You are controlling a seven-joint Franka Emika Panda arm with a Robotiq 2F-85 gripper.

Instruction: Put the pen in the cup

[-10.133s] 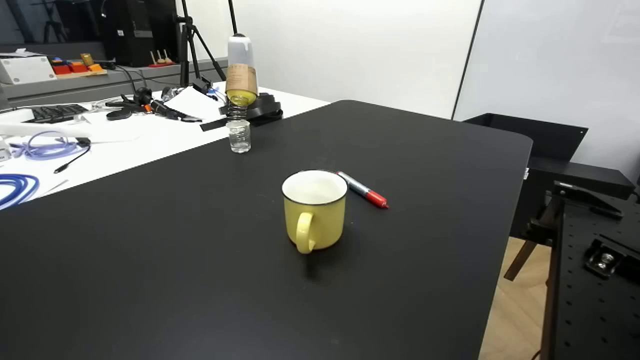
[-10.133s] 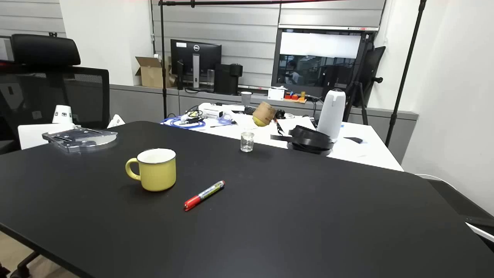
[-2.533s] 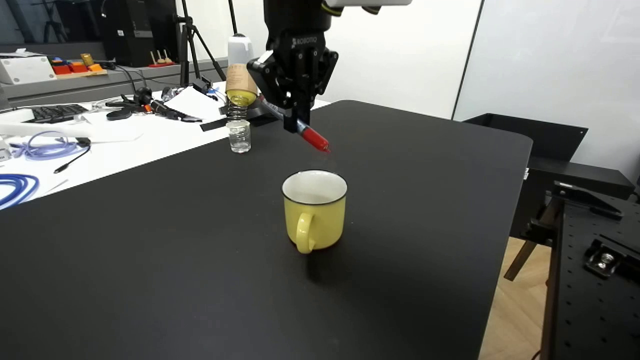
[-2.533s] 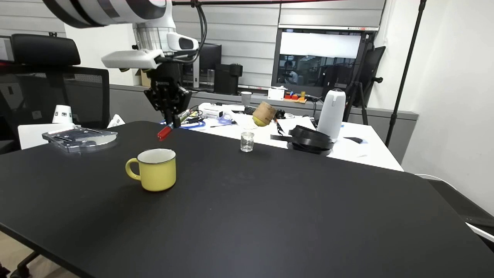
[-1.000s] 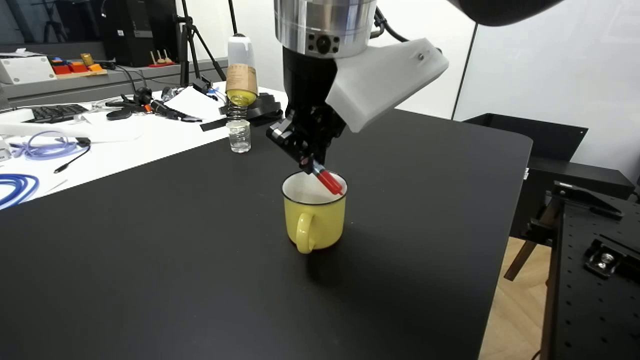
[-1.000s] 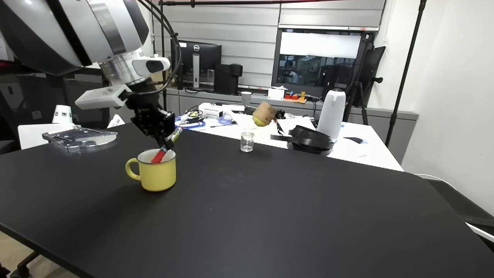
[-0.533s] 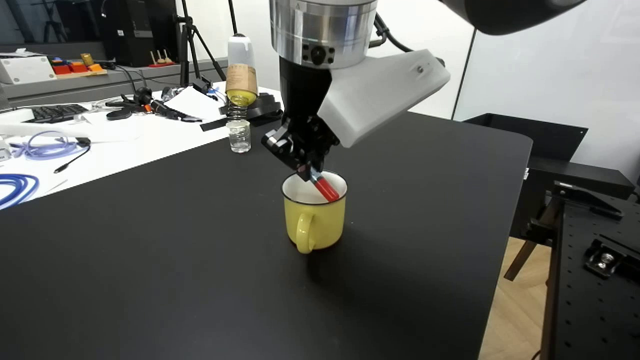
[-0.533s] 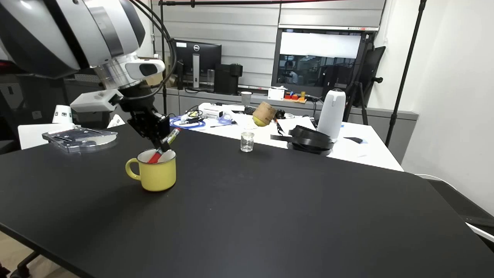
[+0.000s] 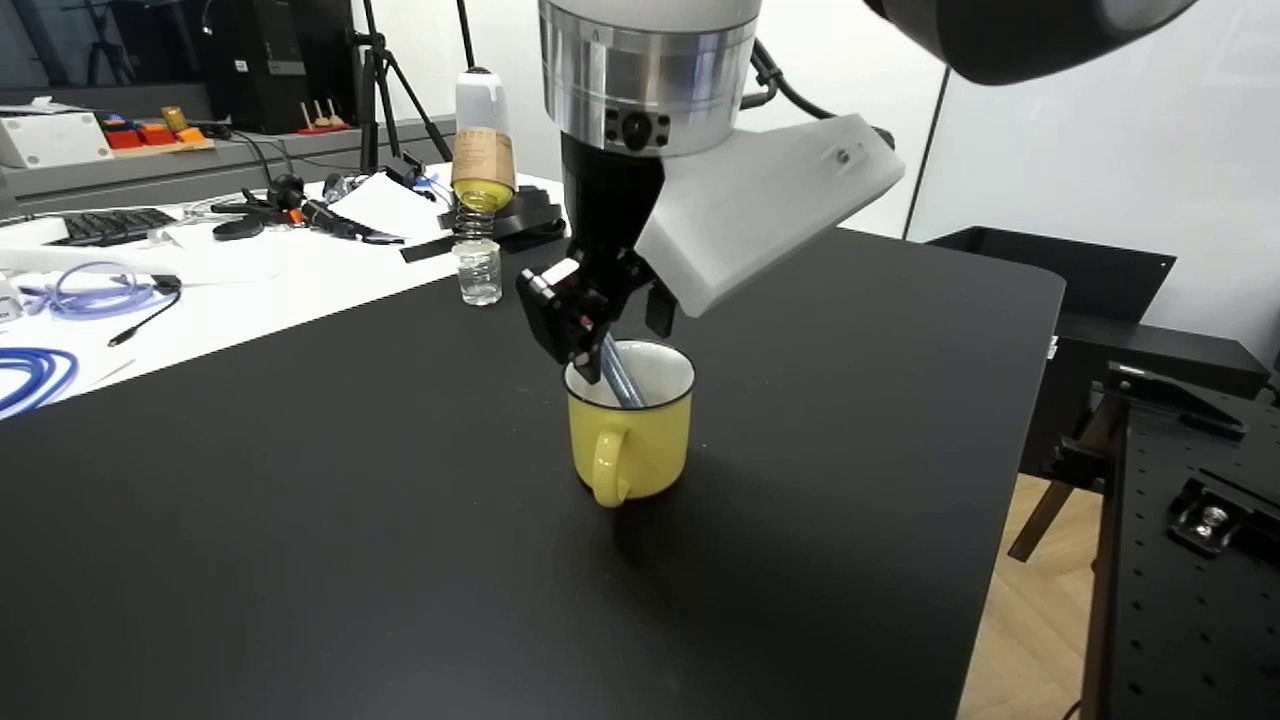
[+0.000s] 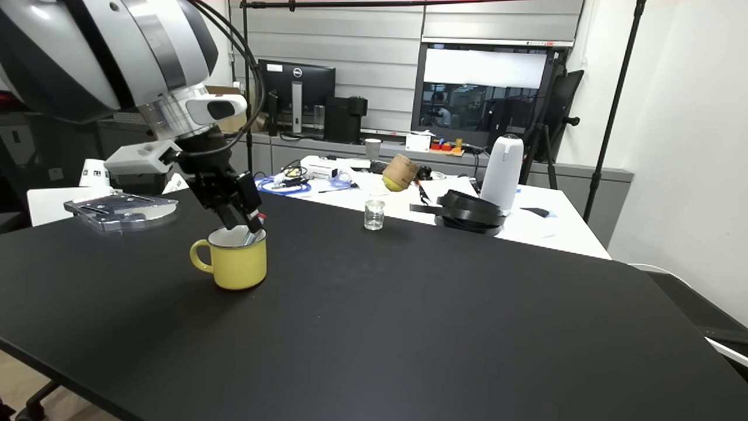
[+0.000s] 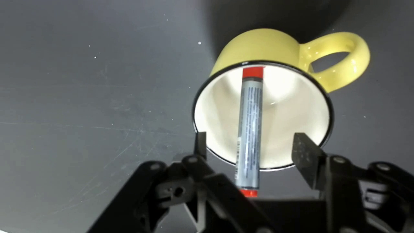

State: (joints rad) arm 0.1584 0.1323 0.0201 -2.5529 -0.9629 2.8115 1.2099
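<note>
The pen [image 11: 249, 129] leans in the cup [image 11: 258, 48]: in the wrist view its red cap points down toward the inner wall, while the grey barrel slopes up across the opening and the small red tail end reaches out past the opposite side of the rim. The gripper [image 11: 251, 145] is spread wide, its two fingers well apart on either side of the barrel, with a gap showing between each of them and the pen. Both fingertips hang close to the rim of the cup; whether either touches it cannot be told. The cup stands upright on the dark counter [image 9: 400, 560], its handle turned toward the camera in an exterior view. The robot arm [image 10: 123, 58] slants down to it from above. Elsewhere on the counter, a clear slab [image 10: 125, 207] lies flat and a small clear container [image 10: 374, 215] stands near the edge. Beyond lies a white desk [image 9: 330, 270], with a keyboard [image 9: 110, 226] and a coiled blue cable [image 9: 62, 375] on it, and a black tripod [image 9: 370, 100] rises at the back.
</note>
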